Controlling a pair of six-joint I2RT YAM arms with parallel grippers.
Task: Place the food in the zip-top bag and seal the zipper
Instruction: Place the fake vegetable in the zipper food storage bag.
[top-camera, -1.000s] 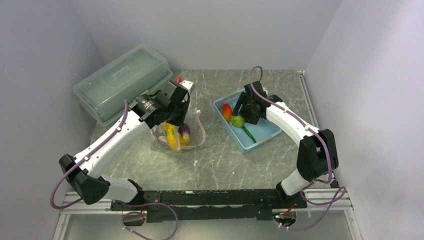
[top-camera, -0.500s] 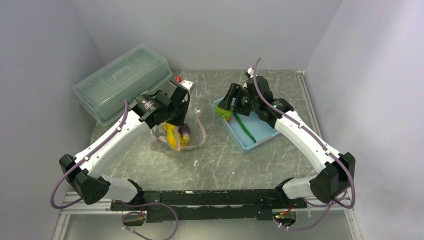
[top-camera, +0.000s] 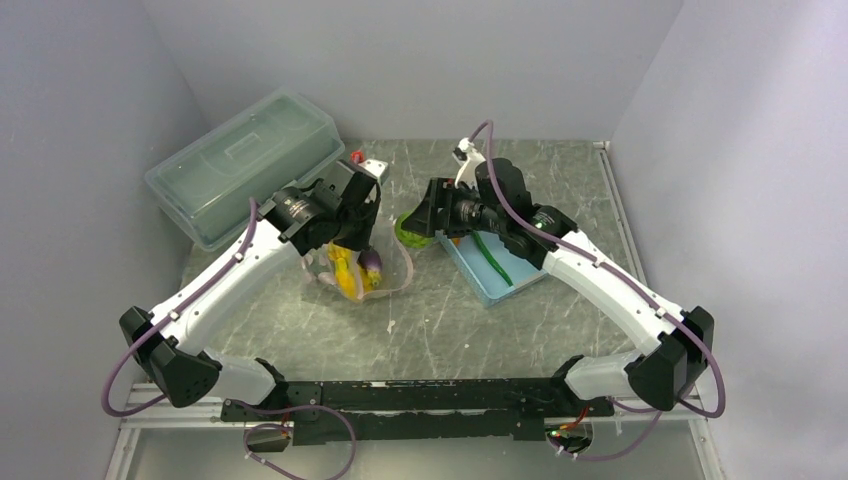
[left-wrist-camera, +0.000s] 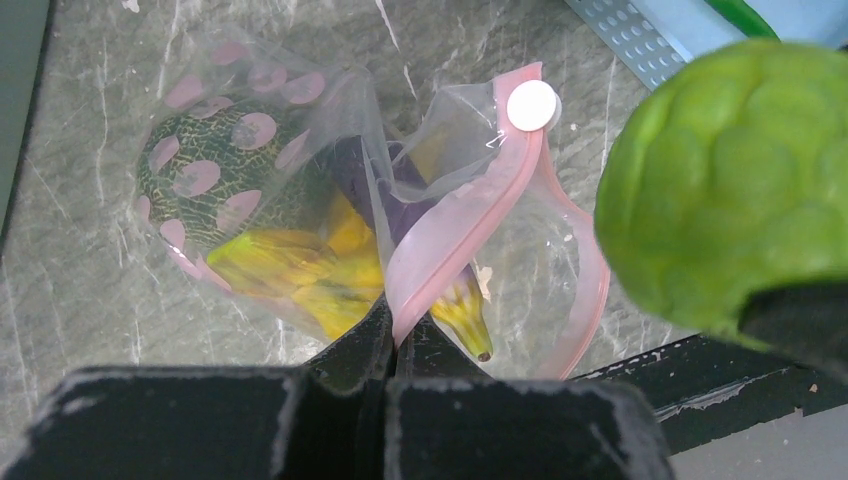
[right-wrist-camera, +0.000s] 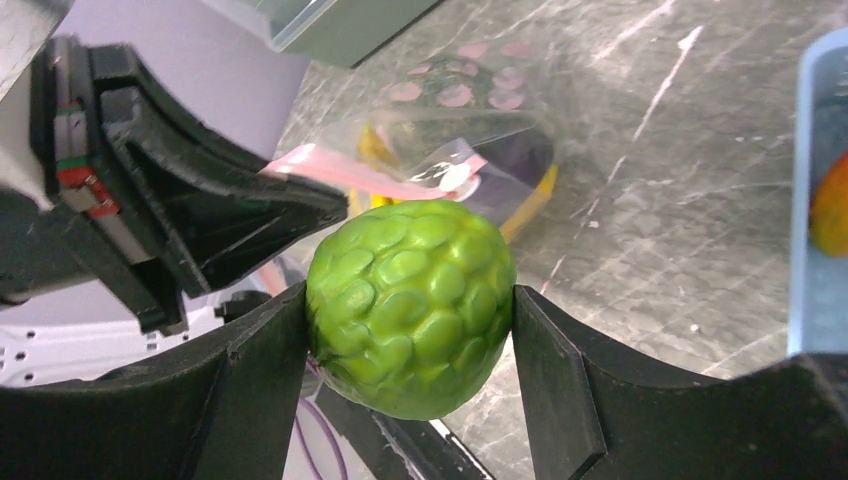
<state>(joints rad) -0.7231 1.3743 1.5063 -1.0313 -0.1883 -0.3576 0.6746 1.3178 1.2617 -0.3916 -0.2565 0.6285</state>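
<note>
Your left gripper (left-wrist-camera: 395, 335): fingers pressed together on pink zipper (left-wrist-camera: 470, 215) strip, holding one edge of the zip-top bag (left-wrist-camera: 300, 130) mouth raised. Bag is floppy clear film with pink dots, on marbled tabletop (top-camera: 450, 330). Left wrist view shows you the contents: yellow bananas (left-wrist-camera: 300, 275), netted dull-green lump (left-wrist-camera: 215, 160), purple piece (left-wrist-camera: 400, 205). Your right gripper (right-wrist-camera: 410, 310) pinches knobbly bright-green ball (right-wrist-camera: 400, 270) just beside bag mouth. Top view adds light-blue basket (top-camera: 525, 265) and, far left, translucent lidded box (top-camera: 245, 165).

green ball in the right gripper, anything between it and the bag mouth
Nothing visible. The green ball, shut in the right gripper, hangs beside the open mouth of the bag, pinched at the zipper by the left gripper.
</note>
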